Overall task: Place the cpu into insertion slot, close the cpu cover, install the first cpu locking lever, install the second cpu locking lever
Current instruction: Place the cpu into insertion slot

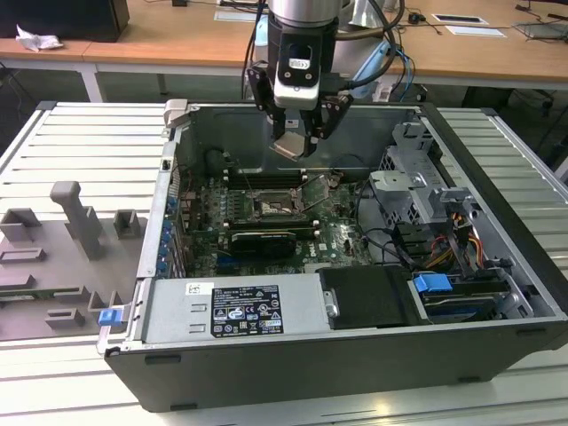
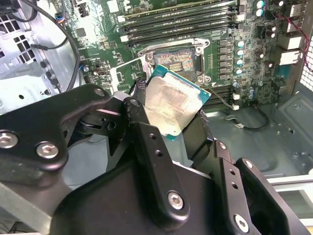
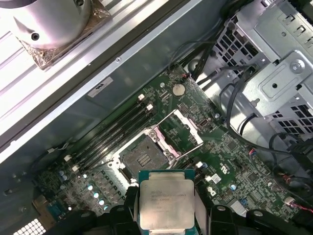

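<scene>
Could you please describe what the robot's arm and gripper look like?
The arm ends in a silver-grey round wrist. The gripper is black, with a pale plate carrying a small dark label on its front. Its fingers are black jointed links fastened with silver screws. Blue and black cables run alongside the wrist.

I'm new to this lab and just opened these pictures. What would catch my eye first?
The gripper hangs over the open computer case with the square silver chip clamped between its fingers, above the green board. Below it, in the first wrist view, the socket lies bare, and its metal cover is swung open beside it.
</scene>
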